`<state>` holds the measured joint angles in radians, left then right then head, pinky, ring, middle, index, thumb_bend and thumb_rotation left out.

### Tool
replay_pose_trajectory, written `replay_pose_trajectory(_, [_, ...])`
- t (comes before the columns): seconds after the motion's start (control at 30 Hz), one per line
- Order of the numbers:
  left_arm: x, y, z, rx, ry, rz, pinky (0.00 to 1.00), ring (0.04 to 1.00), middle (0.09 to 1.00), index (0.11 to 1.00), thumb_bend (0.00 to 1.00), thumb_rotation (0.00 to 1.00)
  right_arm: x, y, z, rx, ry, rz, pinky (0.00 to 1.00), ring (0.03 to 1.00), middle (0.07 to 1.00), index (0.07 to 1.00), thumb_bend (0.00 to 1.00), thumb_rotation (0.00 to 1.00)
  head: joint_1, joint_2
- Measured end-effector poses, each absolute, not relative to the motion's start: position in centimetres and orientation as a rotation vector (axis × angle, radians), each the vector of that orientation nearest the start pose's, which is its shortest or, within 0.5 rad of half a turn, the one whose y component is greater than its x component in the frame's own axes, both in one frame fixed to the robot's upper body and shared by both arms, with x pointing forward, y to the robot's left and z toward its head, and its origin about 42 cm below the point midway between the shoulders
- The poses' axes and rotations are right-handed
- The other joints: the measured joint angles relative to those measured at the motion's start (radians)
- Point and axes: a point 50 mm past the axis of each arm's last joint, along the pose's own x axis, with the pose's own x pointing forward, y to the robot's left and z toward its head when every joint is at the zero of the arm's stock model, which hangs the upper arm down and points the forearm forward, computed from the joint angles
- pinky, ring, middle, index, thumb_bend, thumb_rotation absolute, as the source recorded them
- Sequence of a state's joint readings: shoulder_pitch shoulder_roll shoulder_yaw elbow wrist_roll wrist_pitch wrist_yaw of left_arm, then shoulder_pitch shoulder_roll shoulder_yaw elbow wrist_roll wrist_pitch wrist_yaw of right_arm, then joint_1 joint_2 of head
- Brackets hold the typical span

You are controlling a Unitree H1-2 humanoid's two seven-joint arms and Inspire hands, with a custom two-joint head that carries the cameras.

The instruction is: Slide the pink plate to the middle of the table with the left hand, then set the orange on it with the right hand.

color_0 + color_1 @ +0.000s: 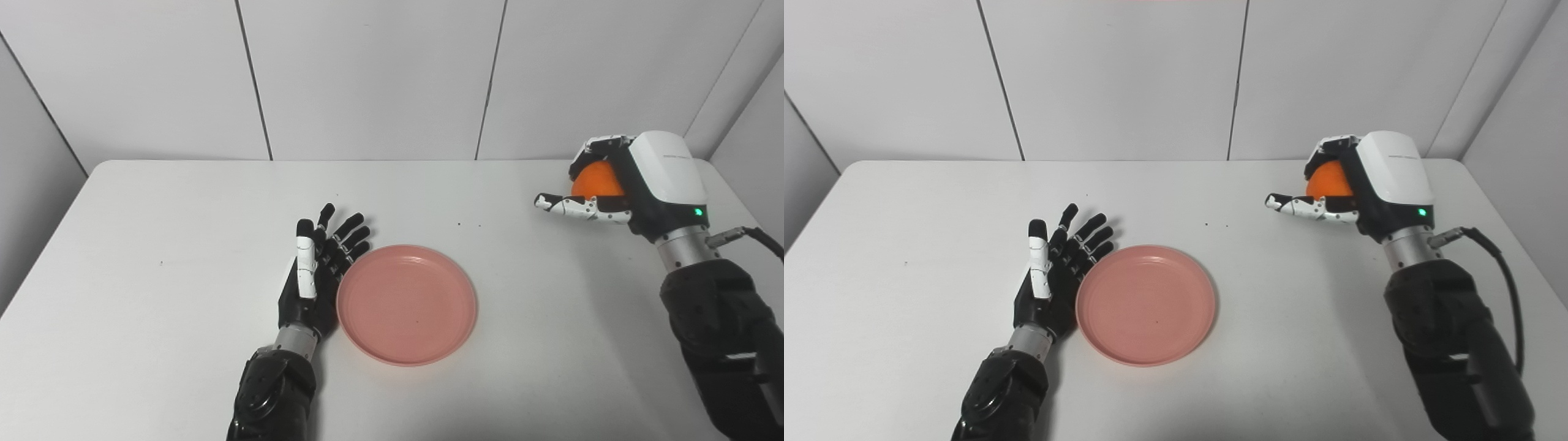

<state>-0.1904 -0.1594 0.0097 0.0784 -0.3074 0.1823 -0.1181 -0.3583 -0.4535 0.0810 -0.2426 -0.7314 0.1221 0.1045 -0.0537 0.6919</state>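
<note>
Plate [407, 304] sits about mid-table, empty, left hand [312, 275] flat against its left rim, fingers spread and holding nothing. Right hand [618, 177] is far right near the back of the table [153, 245], fingers curled round the orange [595, 180], thumb sticking out underneath toward the plate; orange looks lifted off the surface, though contact is hard to confirm. Slide step looks done, so what's left is carry and drop. Risks: the orange is round and the plate shallow with a low rim, so a release from height or off-centre could let it roll out and across the table. The left hand touching the rim could nudge the plate if it shifts while the right one comes in. The grip only shows part of the fruit, so can't judge how secure it is; a loose hold could drop it mid-carry. Room: bare table between orange and plate, nothing in the path. Right and back edges are near the right hand; plate is well clear of every edge.
</note>
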Motion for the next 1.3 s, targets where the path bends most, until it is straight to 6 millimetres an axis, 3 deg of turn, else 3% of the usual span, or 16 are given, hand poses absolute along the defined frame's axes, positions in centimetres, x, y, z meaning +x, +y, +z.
replay_pose_trajectory(0.4, [33.9,12.8,12.5,-0.464,0.063,-0.233,0.90,0.866,0.857,0.997,0.99,0.91,35.1,-24.1,29.3,-1.117,-0.515,0.047,0.11,0.150,0.215,0.246,0.80,0.76,0.000,-0.022])
replay_pose_trajectory(0.83, [33.9,12.8,12.5,-0.465,0.065,-0.233,0.84,0.862,0.867,0.995,0.99,0.92,33.5,-20.8,29.6,-1.052,-0.580,0.147,0.13,0.175,0.244,0.265,0.83,0.74,-0.002,-0.031])
replay_pose_trajectory(1.3, [33.9,12.6,12.4,-0.467,0.063,-0.234,0.83,0.848,0.872,0.991,0.99,0.92,33.2,-17.3,27.8,-1.077,-0.592,0.288,0.11,0.162,0.233,0.255,0.82,0.74,0.011,-0.037])
